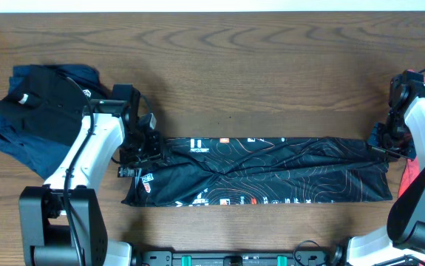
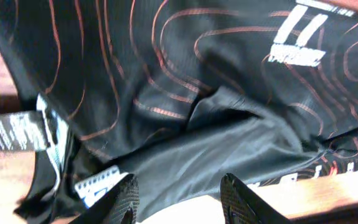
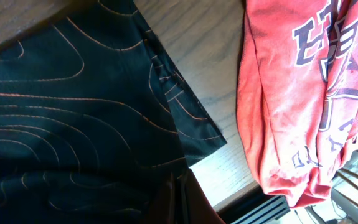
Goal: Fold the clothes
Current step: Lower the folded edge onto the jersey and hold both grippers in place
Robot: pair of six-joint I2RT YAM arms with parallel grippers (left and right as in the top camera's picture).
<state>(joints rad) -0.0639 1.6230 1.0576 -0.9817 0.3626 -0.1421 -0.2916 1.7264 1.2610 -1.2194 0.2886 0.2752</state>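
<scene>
Wooden tabletop [image 1: 271,66], black jersey [image 1: 271,170] as one long band, axis left-right.
Lay mid-tabletop, spanning claw to claw: left claw [image 2: 179,199] at left end, fingers spread, nothing pinched; right claw [image 1: 384,144] at right end, closed. Each end nearest its own arm.

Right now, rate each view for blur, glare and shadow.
Overhead: sharp and evenly lit, only soft shadows, jersey prints visible. Left wrist: too close, jersey soft and the white print smeared. Right wrist: jersey lines crisp, but the table strip by the red shirt is glared out.
</scene>
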